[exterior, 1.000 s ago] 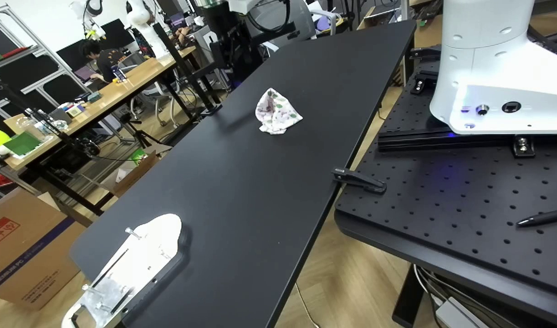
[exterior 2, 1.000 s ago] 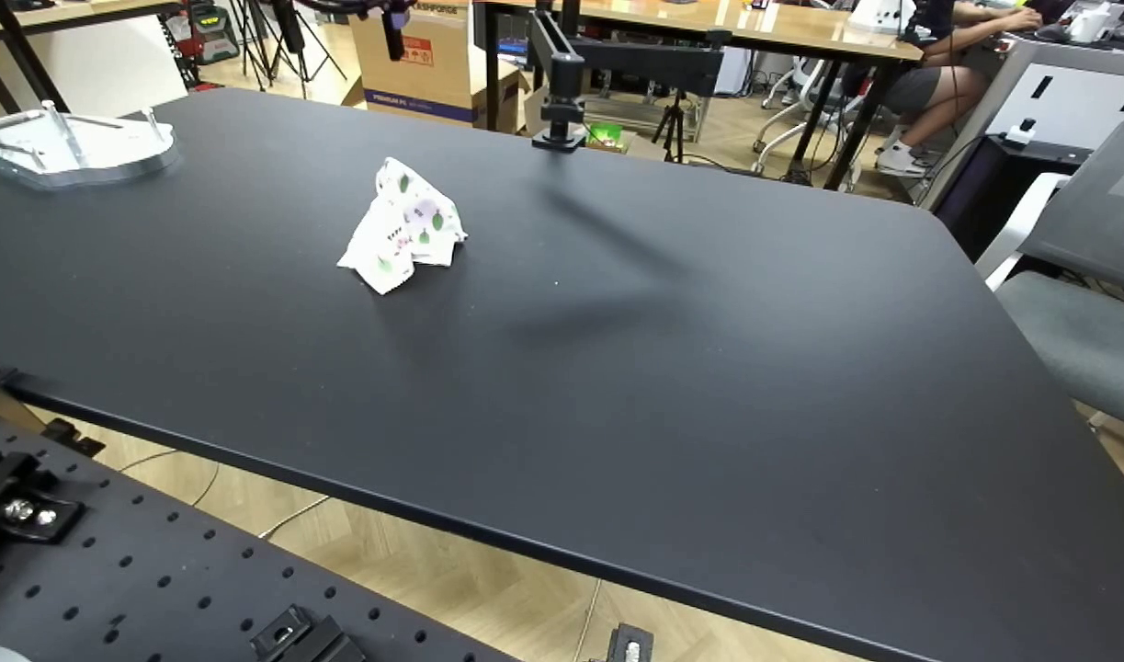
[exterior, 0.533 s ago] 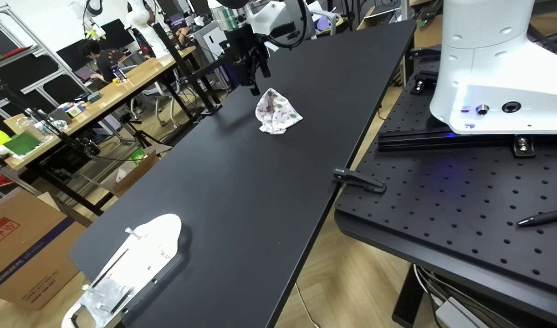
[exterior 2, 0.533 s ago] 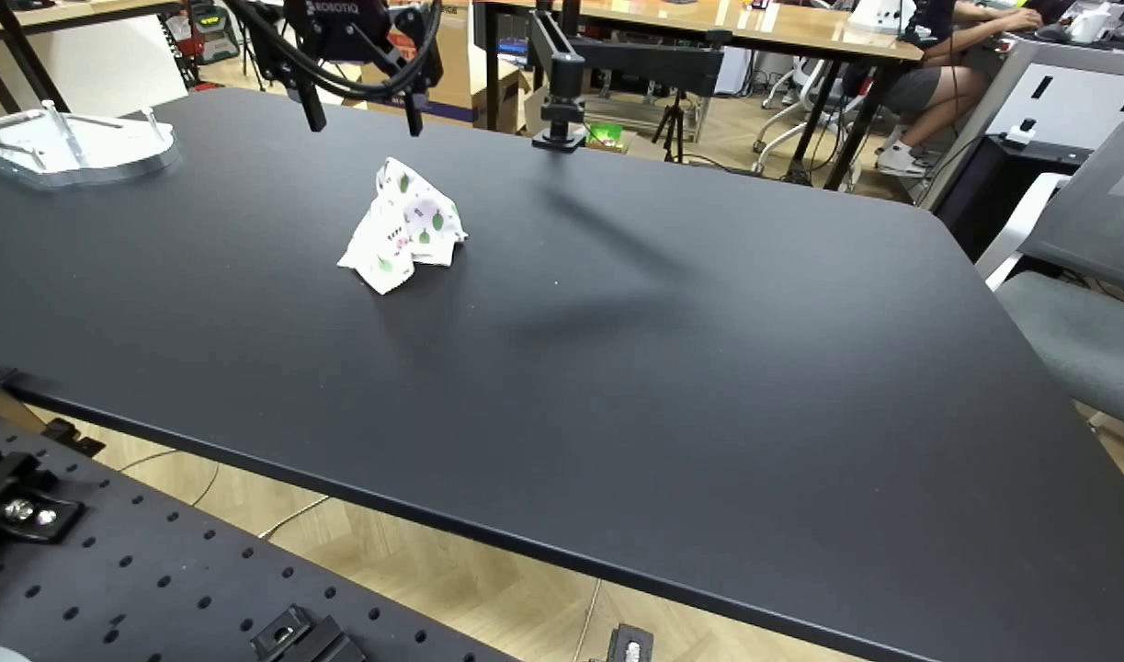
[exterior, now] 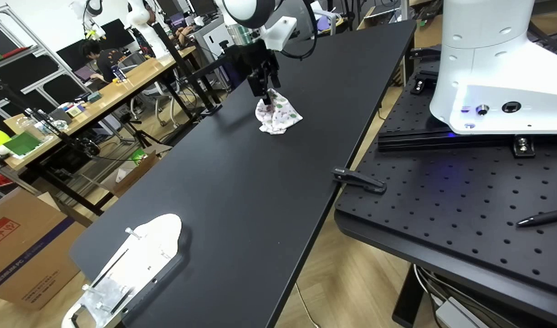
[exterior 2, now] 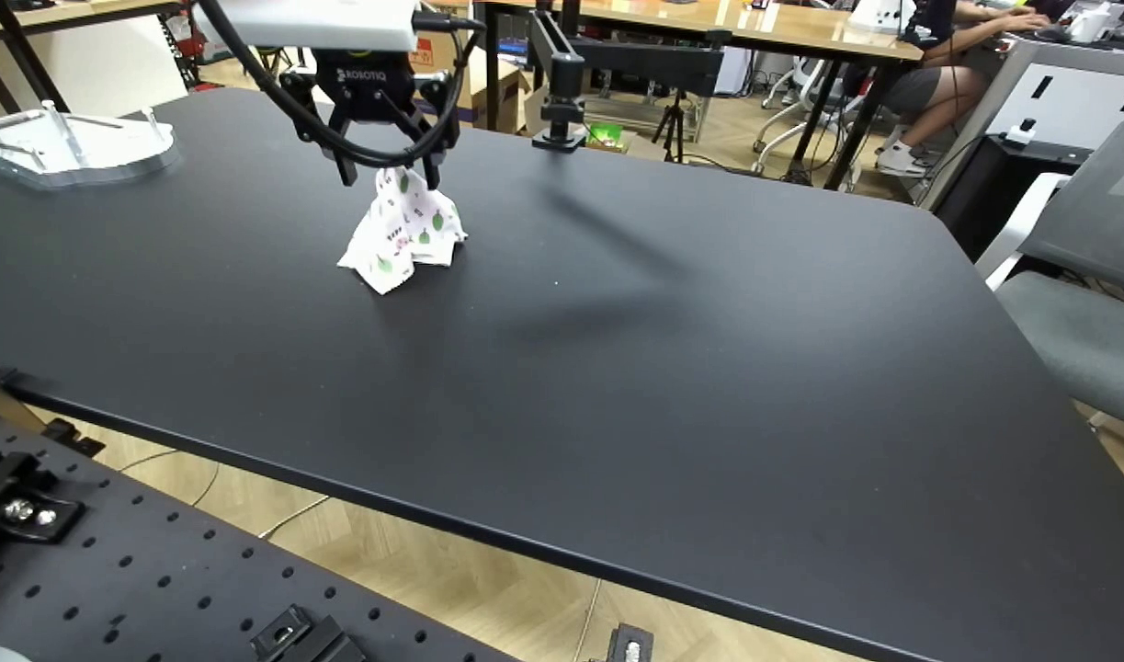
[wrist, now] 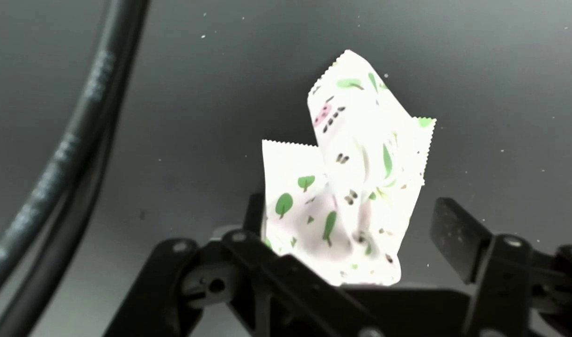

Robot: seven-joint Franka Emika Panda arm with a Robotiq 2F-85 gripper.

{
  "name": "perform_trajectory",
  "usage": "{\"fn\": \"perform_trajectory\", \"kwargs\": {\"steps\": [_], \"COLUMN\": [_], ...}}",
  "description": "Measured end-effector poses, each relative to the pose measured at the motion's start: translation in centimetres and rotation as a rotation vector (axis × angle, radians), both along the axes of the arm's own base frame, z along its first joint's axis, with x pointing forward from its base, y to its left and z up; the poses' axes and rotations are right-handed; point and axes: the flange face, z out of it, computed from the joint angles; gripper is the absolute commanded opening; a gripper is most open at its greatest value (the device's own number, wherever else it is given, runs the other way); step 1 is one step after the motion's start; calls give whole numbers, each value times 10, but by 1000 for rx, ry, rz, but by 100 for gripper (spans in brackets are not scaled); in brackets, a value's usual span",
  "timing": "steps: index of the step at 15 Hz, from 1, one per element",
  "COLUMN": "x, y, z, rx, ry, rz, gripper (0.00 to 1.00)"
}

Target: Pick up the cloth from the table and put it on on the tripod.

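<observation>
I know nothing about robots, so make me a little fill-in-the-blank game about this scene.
The gripper is ____, not shut.
Its fingers number ____ in all.
The leaf shapes on the cloth are mainly ____ in colour.
The blue stripe on a cardboard box reads PREMIUM ____.

Missing words: open; two; green; PC.

Bench (exterior 2: 598,432), black: pale diffuse sheen inside its right edge as pictured in an exterior view; two soft-edged shadows, one starting at the far edge.
Robot base (exterior: 492,82), beyond the bench's edge: glaring white; blue-violet glow on the perforated board (exterior: 442,193) below.
Cloth (wrist: 351,173), wrist view: bright, highlights washed out.
Gripper (wrist: 350,213), same view: dark, outlines blurred.
</observation>
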Motion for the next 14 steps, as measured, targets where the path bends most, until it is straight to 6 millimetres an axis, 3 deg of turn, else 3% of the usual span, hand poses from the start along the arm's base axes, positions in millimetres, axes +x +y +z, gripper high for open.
{"fn": "perform_trajectory", "kwargs": {"steps": [8, 11, 14], "x": [2, 4, 8], "y": [0, 3, 8], "z": [-2, 6, 28], "rx": [33, 57, 84], "ry": [-52, -75, -100], "rz": [-50, -81, -118], "gripper": [3, 0, 1]}}
